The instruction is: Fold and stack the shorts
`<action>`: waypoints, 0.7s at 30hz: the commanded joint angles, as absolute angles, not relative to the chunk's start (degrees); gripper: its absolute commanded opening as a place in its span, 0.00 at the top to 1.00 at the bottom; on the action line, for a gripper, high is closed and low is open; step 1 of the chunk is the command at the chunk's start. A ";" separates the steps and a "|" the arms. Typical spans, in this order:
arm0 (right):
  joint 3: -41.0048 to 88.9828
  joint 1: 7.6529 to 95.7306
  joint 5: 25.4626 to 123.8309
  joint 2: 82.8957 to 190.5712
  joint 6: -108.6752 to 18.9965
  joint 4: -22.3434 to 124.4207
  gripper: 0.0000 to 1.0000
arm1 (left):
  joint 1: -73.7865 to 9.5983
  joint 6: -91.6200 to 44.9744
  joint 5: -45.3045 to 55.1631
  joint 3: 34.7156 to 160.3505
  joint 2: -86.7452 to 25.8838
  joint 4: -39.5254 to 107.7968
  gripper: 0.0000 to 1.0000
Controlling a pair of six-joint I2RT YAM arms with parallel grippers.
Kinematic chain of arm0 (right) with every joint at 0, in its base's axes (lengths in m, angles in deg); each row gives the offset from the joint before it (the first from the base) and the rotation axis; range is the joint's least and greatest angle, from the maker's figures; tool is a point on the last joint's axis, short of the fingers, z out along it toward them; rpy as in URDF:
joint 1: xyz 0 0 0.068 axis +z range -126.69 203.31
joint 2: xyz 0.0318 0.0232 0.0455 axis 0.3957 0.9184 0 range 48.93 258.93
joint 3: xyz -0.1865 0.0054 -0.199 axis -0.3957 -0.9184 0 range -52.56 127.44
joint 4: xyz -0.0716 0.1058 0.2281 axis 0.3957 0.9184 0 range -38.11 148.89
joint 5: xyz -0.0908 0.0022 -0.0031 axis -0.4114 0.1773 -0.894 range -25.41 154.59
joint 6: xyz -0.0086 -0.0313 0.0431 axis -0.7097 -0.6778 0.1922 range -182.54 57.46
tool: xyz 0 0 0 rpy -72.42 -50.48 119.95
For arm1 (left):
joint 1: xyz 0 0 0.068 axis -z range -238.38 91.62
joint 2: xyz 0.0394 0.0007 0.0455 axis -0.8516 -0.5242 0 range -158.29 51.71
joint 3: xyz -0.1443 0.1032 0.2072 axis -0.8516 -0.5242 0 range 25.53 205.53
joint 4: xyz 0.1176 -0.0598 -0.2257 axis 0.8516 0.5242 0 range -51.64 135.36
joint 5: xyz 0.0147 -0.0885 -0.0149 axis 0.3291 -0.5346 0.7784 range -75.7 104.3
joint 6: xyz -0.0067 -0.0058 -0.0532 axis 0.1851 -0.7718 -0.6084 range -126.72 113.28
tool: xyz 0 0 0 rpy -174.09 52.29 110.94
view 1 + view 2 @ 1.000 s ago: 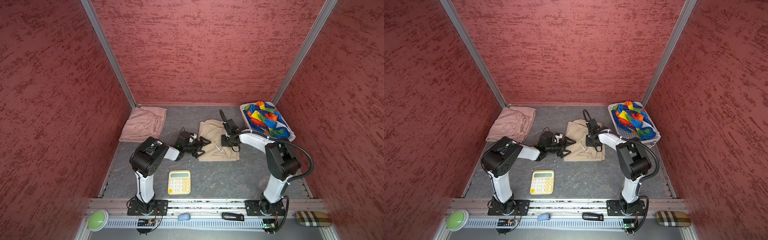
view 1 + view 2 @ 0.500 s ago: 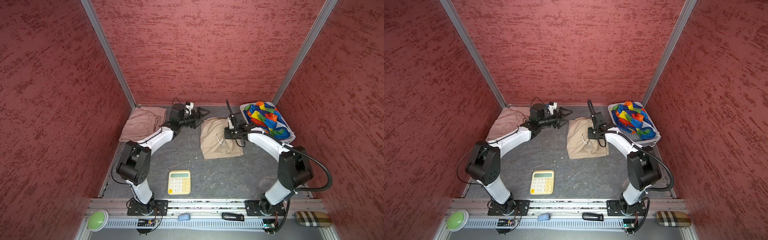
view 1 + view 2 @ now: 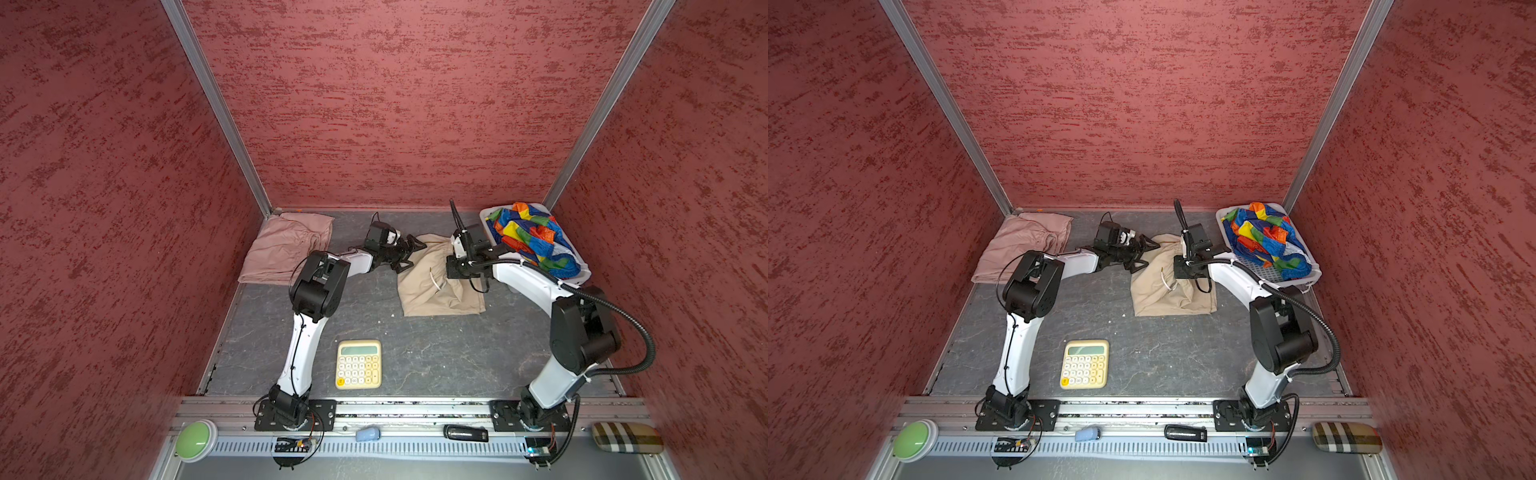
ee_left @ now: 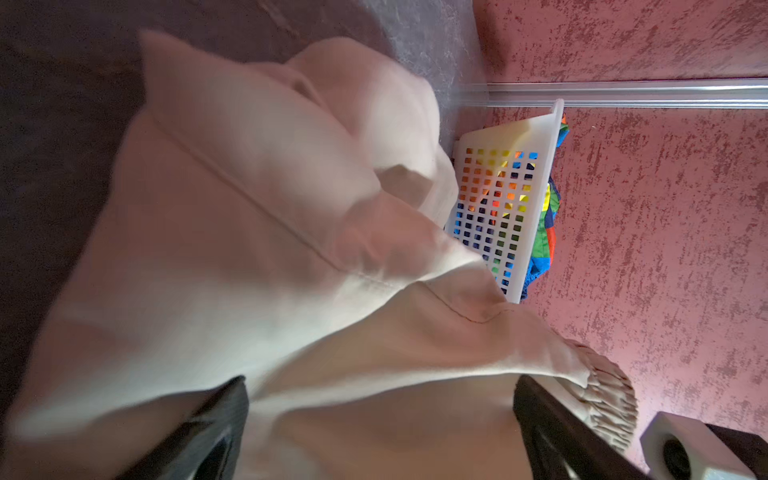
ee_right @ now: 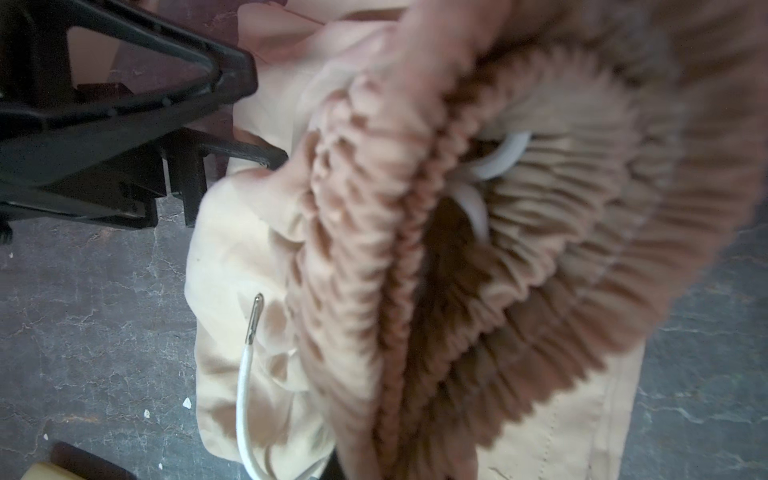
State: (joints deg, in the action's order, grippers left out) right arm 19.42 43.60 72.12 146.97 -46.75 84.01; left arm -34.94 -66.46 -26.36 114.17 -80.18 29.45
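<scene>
Your right pincer (image 3: 453,270) is clamping the beige shorts (image 3: 428,297) by the waistband while your left pincer (image 3: 415,254) is gaping apart beside them, so pinch level before folding.

Both top views are bright and evenly lit from above, sharp in the middle and smearing at the lower corners of the red textured walls (image 3: 104,208). Shadows on the dark grey stone-patterned worktop (image 3: 436,357) are faint and short. The left wrist view shows the beige fabric shorts (image 4: 249,249) blurred and washed pale, the white perforated plastic basket (image 4: 515,137) crisper. The right wrist view has their waistband out of focus.
</scene>
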 commanded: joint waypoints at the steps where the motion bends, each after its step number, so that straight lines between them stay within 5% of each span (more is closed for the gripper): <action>1: 21.58 42.18 73.25 145.22 -48.75 83.13 1.00 | -36.51 -67.00 -23.73 115.64 -82.70 30.64 0.01; 8: 15.23 35.89 74.35 148.12 -47.53 80.03 1.00 | -38.88 -67.36 -22.46 114.13 -82.84 30.64 0.01; 10: 13.71 35.18 74.01 150.27 -46.92 78.99 0.93 | -38.79 -67.39 -22.42 114.29 -83.08 30.71 0.01; 14: 12.90 35.10 69.95 152.19 -45.96 80.87 0.55 | -38.69 -66.90 -23.19 115.36 -82.82 31.09 0.01; 18: 12.18 35.09 69.73 146.98 -45.82 81.98 0.04 | -39.14 -62.68 -24.91 117.29 -78.62 35.14 0.01; 21: 12.85 35.17 68.79 142.28 -46.19 84.82 0.01 | -39.56 -56.50 -25.18 117.13 -72.74 42.49 0.01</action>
State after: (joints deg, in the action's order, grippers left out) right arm 11.73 34.99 70.75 148.09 -45.65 82.96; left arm -39.05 -63.12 -24.57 116.12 -79.35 35.85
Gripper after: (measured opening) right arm 0.988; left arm 0.994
